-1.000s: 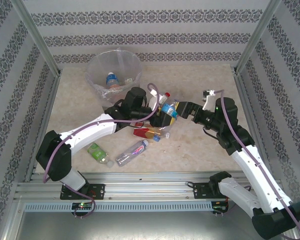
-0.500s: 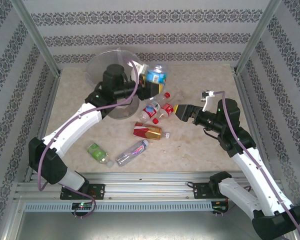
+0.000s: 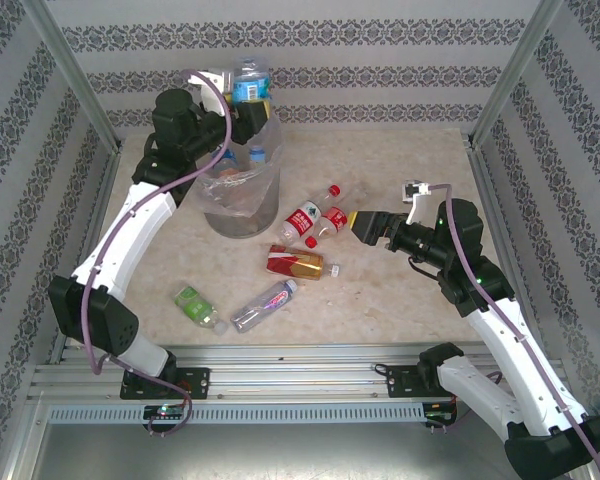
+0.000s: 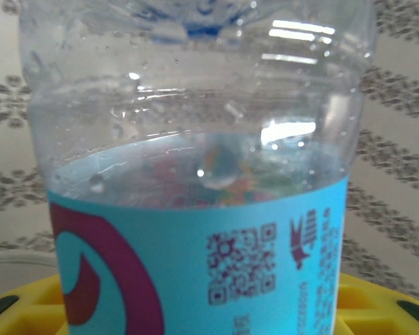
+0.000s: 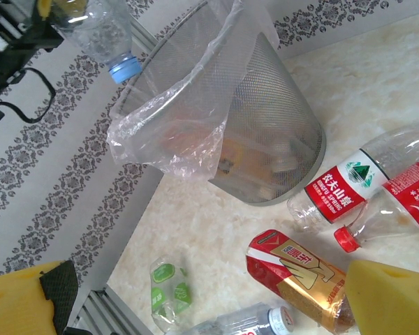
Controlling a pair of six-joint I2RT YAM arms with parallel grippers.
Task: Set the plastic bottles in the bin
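A: Item one, largest?

B: Table (image 3: 400,290), pale marbled top, is entered first. All that follows is stood or laid on it, or held over it.

A: Item two?

B: Bin (image 3: 242,215), round grey mesh, is entered at the far left, upright, and lined with a clear bag (image 5: 174,132) that is draped over the rim. A blue-capped bottle and other bottles are made out inside.

A: Grippers?

B: Left gripper (image 3: 248,102) is recorded raised above the bin's far rim, its jaws closed on the blue-labelled bottle (image 4: 195,230), which is carried clear of the table. Right gripper (image 3: 355,221) is recorded well above the table's middle, empty, jaws spread wide, its yellow pads (image 5: 391,300) well apart.

A: Loose bottles?

B: Two red-labelled bottles (image 3: 305,218) are listed side by side, touching, between bin and right gripper. A red-and-gold bottle (image 3: 295,262) is laid just nearer than them. A pink-labelled bottle (image 3: 265,303) is laid nearer again, and a green-labelled bottle (image 3: 195,305) is laid to its left, apart.
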